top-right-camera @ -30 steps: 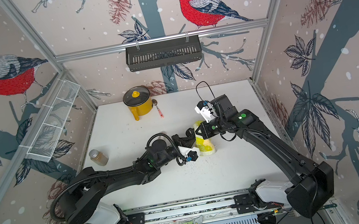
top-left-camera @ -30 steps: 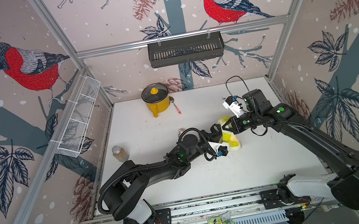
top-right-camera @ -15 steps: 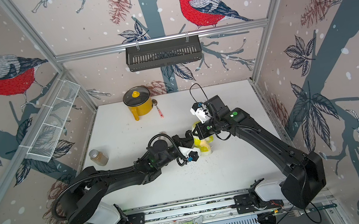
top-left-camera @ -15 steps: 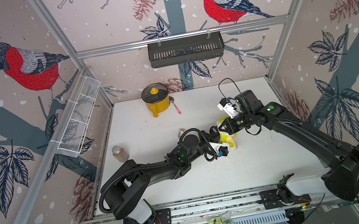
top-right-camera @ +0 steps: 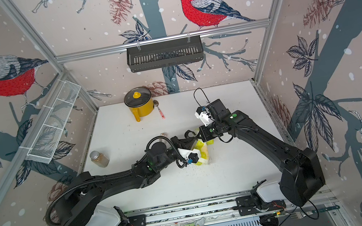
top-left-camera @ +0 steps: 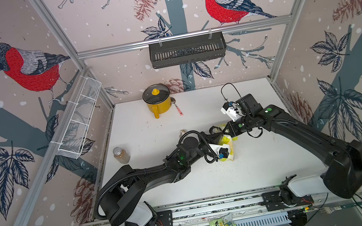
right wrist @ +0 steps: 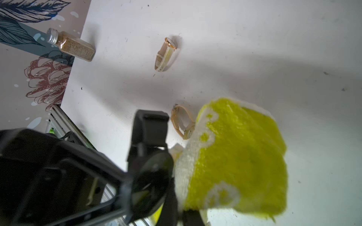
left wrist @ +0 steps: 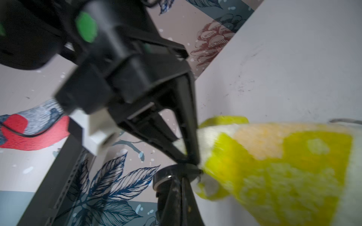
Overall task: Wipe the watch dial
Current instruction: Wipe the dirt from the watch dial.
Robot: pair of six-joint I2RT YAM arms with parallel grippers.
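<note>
A black watch (right wrist: 152, 182) is held off the table with my left gripper (left wrist: 181, 176) shut on it, its round dial (left wrist: 166, 177) turned toward the right arm. My right gripper (right wrist: 180, 211) is shut on a yellow-green cloth (right wrist: 235, 166), and the cloth's white edge presses against the dial. In both top views the two grippers meet above the middle of the table: left gripper (top-left-camera: 214, 135), right gripper (top-left-camera: 226, 130), cloth (top-left-camera: 226, 142) hanging below them. The watch strap (top-right-camera: 188, 134) loops up beside the fingertips.
On the white table (top-left-camera: 258, 167) lie a beige watch (right wrist: 166, 52) and a gold watch (right wrist: 182, 123), close under the cloth. A spice jar (top-left-camera: 121, 154) stands at the left, a yellow pot (top-left-camera: 157, 101) and spoon (top-left-camera: 178, 109) at the back. A black basket (top-left-camera: 187, 50) hangs on the back wall.
My right arm has shifted left with the cloth, closing onto the watch. The left arm has stayed in place with the watch.
</note>
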